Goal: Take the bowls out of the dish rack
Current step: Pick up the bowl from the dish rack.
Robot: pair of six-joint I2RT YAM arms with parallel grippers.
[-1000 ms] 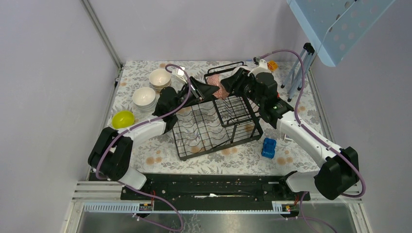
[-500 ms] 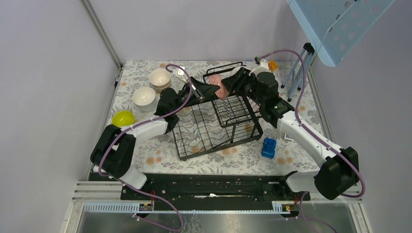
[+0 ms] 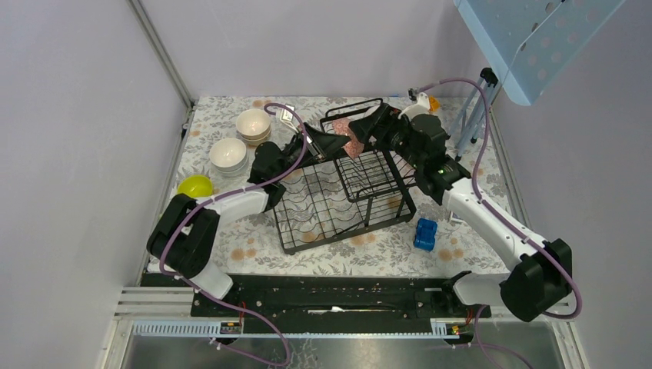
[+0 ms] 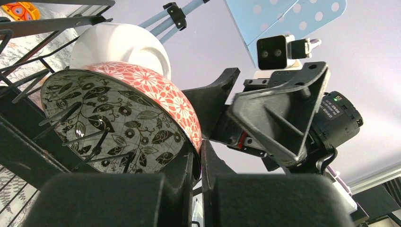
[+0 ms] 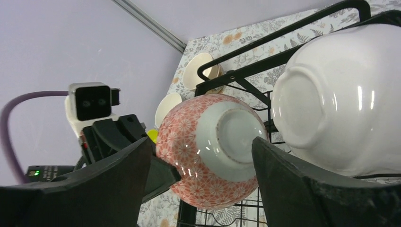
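Observation:
The pink-patterned bowl [image 5: 213,149], with a dark leaf print inside [image 4: 118,113], hangs tilted at the upper basket of the black dish rack [image 3: 338,196]. My left gripper [image 4: 198,151] is shut on its rim, also seen from above [image 3: 332,143]. My right gripper [image 5: 203,179] is open, its fingers [image 5: 118,184] standing apart on either side of the bowl's base without touching it. A white bowl [image 5: 338,99] lies on its side in the upper basket just behind [image 4: 120,45].
On the table to the left stand a cream bowl stack [image 3: 253,123], a white bowl stack [image 3: 228,154] and a yellow-green bowl [image 3: 194,187]. A blue toy block [image 3: 425,234] sits right of the rack. A tripod leg [image 3: 469,115] stands at the back right.
My left gripper has closed on the pink bowl's rim. My right gripper has opened wider and let go of the bowl, which stayed nearly in place.

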